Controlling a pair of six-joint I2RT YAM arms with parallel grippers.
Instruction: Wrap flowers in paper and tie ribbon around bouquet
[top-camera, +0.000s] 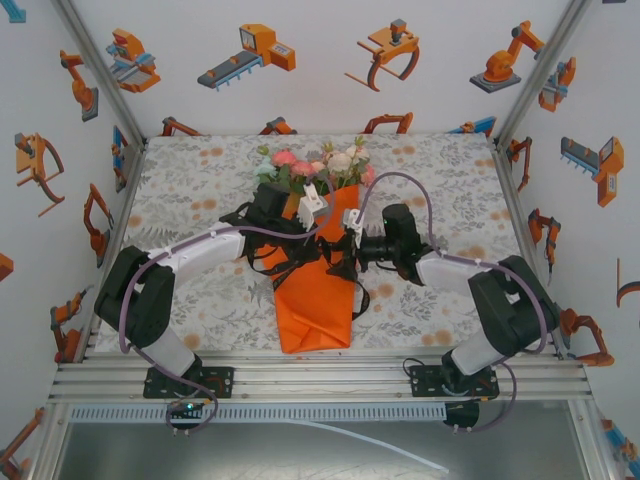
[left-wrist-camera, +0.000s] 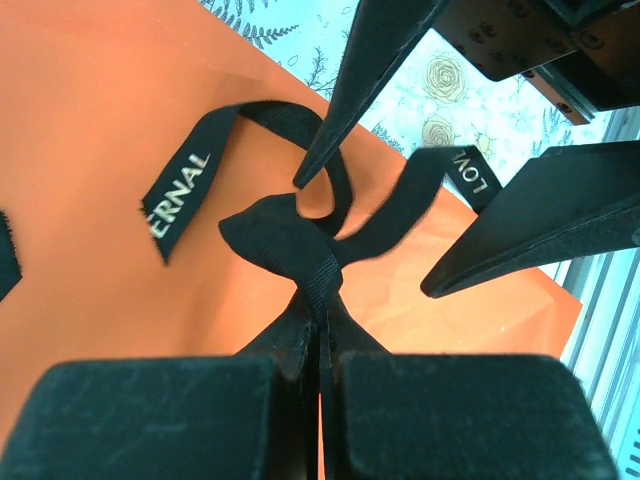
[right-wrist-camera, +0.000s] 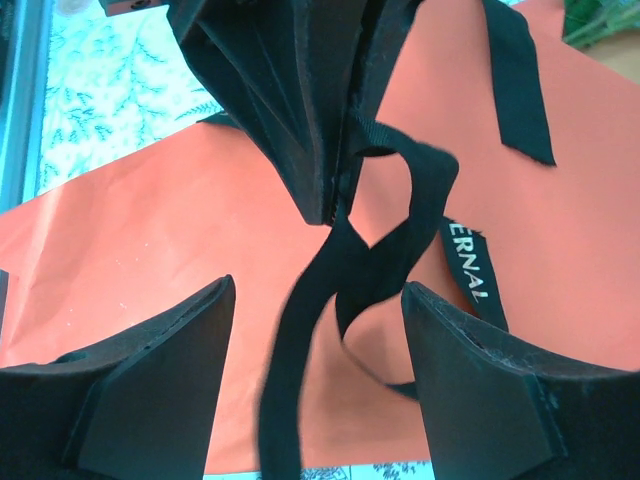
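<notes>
Bouquet (top-camera: 315, 275), wrapped in orange paper (left-wrist-camera: 90, 110), is lying mid-tabletop (top-camera: 190, 205), blooms pointing away; over its wrap, the left tool (left-wrist-camera: 320, 375) is clamping the black ribbon (left-wrist-camera: 300, 240) tight; the right tool (right-wrist-camera: 318, 300) is gaping either side of a strand; an uneven tug could be slipping the ribbon free, untwisting it; pale lettering is reading "ERNAL" and "LOV".

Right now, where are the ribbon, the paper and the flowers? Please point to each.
ribbon (left-wrist-camera: 290, 238), left wrist view, on its twisted middle.
paper (top-camera: 315, 310), top view, on its lower end.
flowers (top-camera: 312, 168), top view, on the blooms.
</notes>
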